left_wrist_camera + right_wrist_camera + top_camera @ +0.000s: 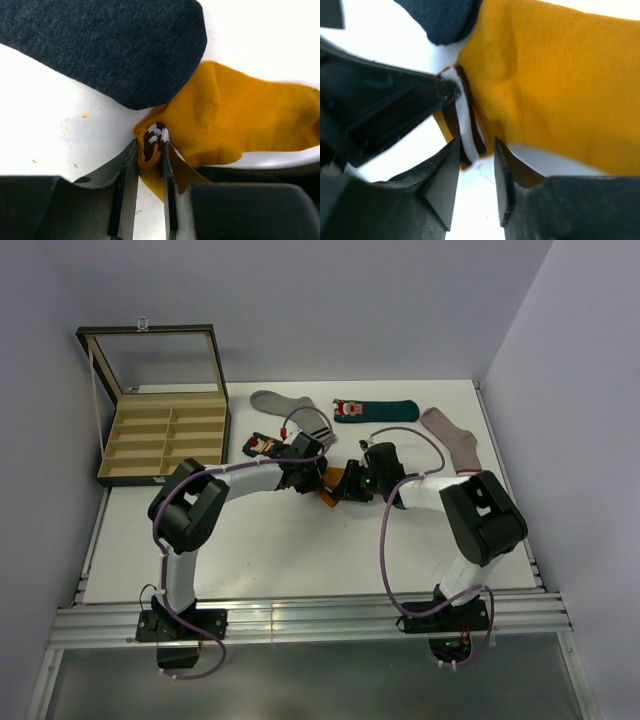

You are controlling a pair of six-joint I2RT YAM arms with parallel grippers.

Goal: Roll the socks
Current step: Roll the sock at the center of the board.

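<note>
The mustard-orange sock lies on the white table, partly under the toe of the navy sock. My left gripper is shut on its folded, brown-and-white striped cuff. From the other side, my right gripper stands open at the same cuff, whose edge sits just at the fingertips with table showing between them. In the top view both grippers meet over the mustard sock at mid-table. The dark teal sock lies flat at the back.
A grey sock lies at the back, left of the teal one, and a pinkish-beige sock at the back right. An open wooden compartment box stands at the back left. The navy sock lies just behind the left gripper.
</note>
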